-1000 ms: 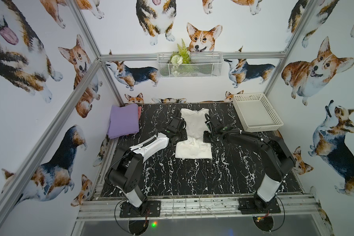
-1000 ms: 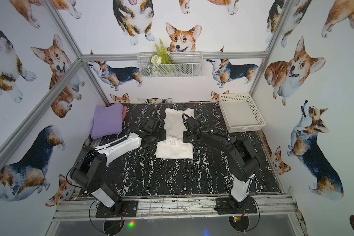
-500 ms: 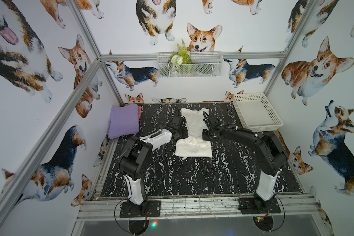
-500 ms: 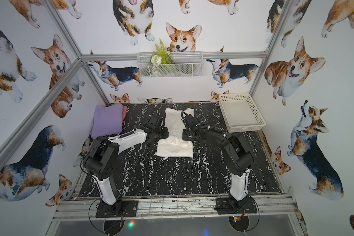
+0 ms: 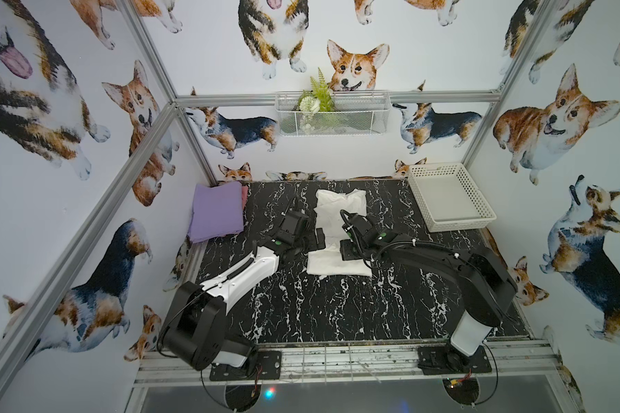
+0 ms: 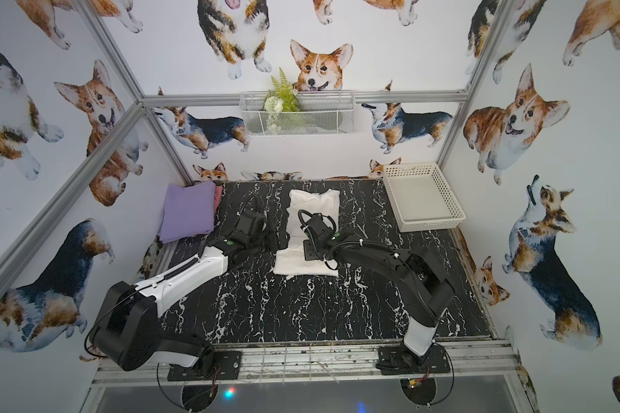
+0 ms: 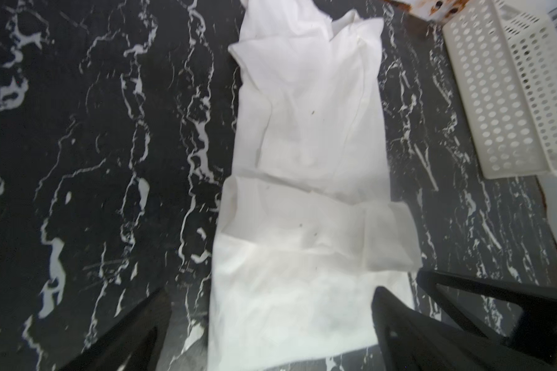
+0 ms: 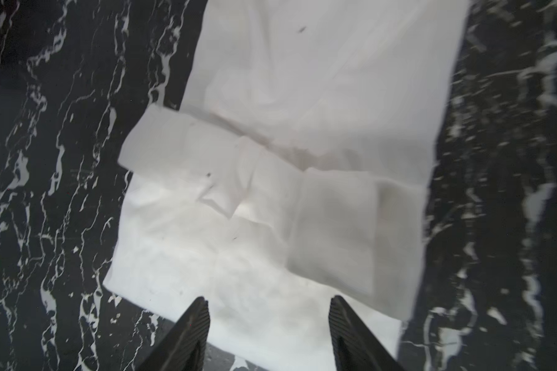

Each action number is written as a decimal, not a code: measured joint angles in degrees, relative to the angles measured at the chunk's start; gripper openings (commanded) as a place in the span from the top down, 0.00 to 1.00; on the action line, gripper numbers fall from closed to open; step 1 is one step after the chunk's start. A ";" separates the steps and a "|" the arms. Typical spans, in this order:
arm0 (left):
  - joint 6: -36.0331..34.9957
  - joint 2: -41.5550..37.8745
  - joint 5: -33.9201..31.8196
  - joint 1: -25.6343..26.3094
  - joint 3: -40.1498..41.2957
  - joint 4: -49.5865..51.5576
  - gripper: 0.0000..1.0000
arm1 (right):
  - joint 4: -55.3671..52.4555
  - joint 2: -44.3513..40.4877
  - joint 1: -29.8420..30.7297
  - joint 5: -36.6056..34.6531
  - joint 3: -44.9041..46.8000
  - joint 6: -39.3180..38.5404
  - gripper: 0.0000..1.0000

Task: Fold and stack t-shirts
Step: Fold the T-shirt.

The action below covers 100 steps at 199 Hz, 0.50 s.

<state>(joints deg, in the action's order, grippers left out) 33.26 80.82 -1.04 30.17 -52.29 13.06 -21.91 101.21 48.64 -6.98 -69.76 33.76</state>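
A white t-shirt (image 5: pixel 328 218) lies flat in the middle of the black marble table, its near part folded up over its body (image 7: pixel 309 128) (image 8: pixel 303 80). My left gripper (image 5: pixel 314 241) (image 7: pixel 270 308) stands wide open at the shirt's left edge, nothing between its fingers. Over the middle of the folded part, my right gripper (image 5: pixel 348 248) (image 8: pixel 269 305) is open too and holds nothing. A folded lavender t-shirt (image 5: pixel 217 212) (image 6: pixel 187 212) rests at the back left, on a pinkish one (image 5: pixel 244 195) that shows only as an edge.
A white perforated basket (image 5: pixel 459 223) (image 7: pixel 512 96) stands at the back right corner. A wire basket with a plant (image 5: pixel 332 114) hangs on the back wall. Metal frame posts and walls close in the table on three sides.
Both grippers went from shut to open over the white t-shirt, and the cloth now lies free on the table. Both arms reached back, then drew forward again.
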 measured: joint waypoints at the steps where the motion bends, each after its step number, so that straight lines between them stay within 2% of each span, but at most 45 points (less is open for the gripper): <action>1: 0.00 0.00 0.00 0.00 0.00 0.00 0.00 | 0.00 0.00 0.00 0.00 0.00 0.00 0.38; 42: 1.09 -3.87 -0.42 0.11 6.03 0.46 0.01 | 2.38 7.08 1.22 3.19 -2.64 1.44 0.38; 100: 1.95 -3.85 -0.37 0.13 6.69 0.15 0.00 | 3.72 13.68 1.11 3.91 -8.15 1.42 0.38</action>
<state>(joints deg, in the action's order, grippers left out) 35.20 76.97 -1.41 30.30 -45.60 13.21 -18.20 114.89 49.76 -3.07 -77.91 35.18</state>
